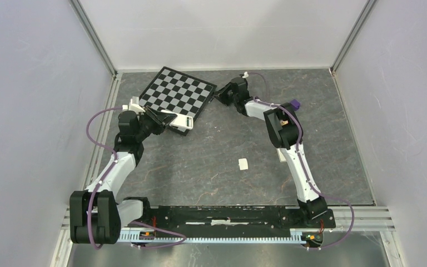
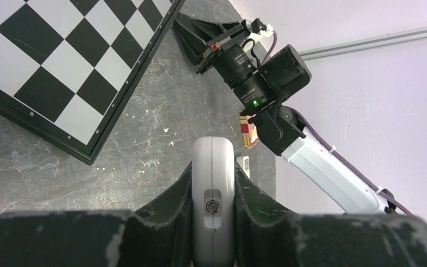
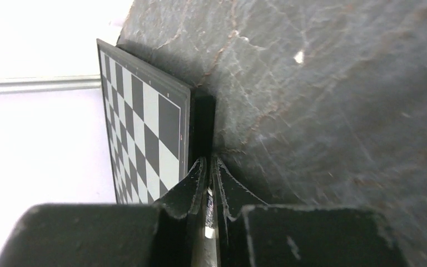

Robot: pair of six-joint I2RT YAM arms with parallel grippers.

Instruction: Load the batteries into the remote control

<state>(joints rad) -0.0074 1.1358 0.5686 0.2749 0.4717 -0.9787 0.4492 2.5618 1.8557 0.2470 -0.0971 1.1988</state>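
Grey, stone-patterned table [image 1: 211, 167] fills the middle of the overhead view. A black-and-white chessboard [image 1: 179, 93] lies at an angle in its upper centre.

The remote [image 1: 182, 122], pale grey, sits at the lower right edge of the board. It is gripped by the left gripper [image 1: 167, 118], which reaches in from the left of the frame. In the left wrist view the remote stands end-on at lower centre, a dark finger [image 2: 180, 192] pressed against each of its long sides. A small screw recess shows in its near end.

The right gripper [image 1: 217, 95] is at the right corner of the chessboard, upper centre of the overhead view. From its own camera, the fingers [image 3: 192, 186] are drawn together with only a thin slit between them, their tips at the board's dark edge. A bright sliver shows low in that slit, but it is too small to tell whether it is a battery.

A small white scrap [image 1: 243, 163] lies on bare table right of centre, well apart from both grippers.
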